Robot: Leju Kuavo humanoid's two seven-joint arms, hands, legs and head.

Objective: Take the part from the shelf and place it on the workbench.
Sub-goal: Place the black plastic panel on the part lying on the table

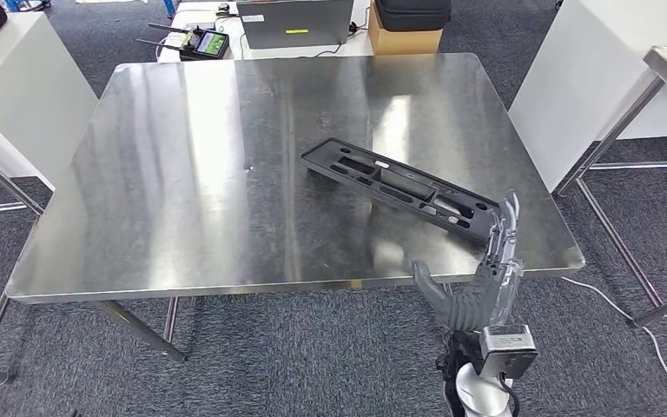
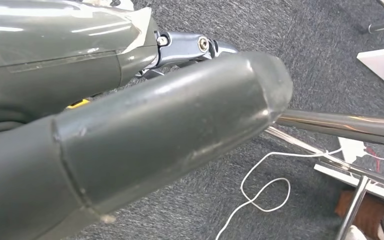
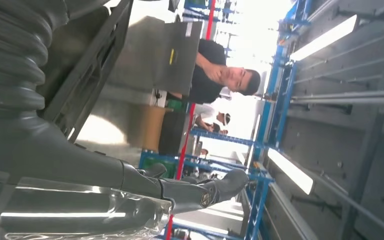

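Black slotted part (image 1: 399, 185) lies flat on the steel counter (image 1: 182, 174), its near end beside the right hand (image 1: 486, 274), fingers spread, holding nothing; withdraw straight back without nudging it.

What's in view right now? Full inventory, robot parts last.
workbench: 1, bare steel, centre of the head view
part: 1, black, long slotted panel lying flat on the workbench, toward its near right corner
laptop: 1, grey, on the far white table
controller: 1, black with a green screen, left of the laptop
cardboard box: 1, brown, dark case on top, right of the laptop
cable: 1, white, looped on the grey carpet
person: 1, dark shirt, background of the right wrist view
right hand: 1, grey, fingers apart, at the part's near end
left hand: 1, grey, above the carpet
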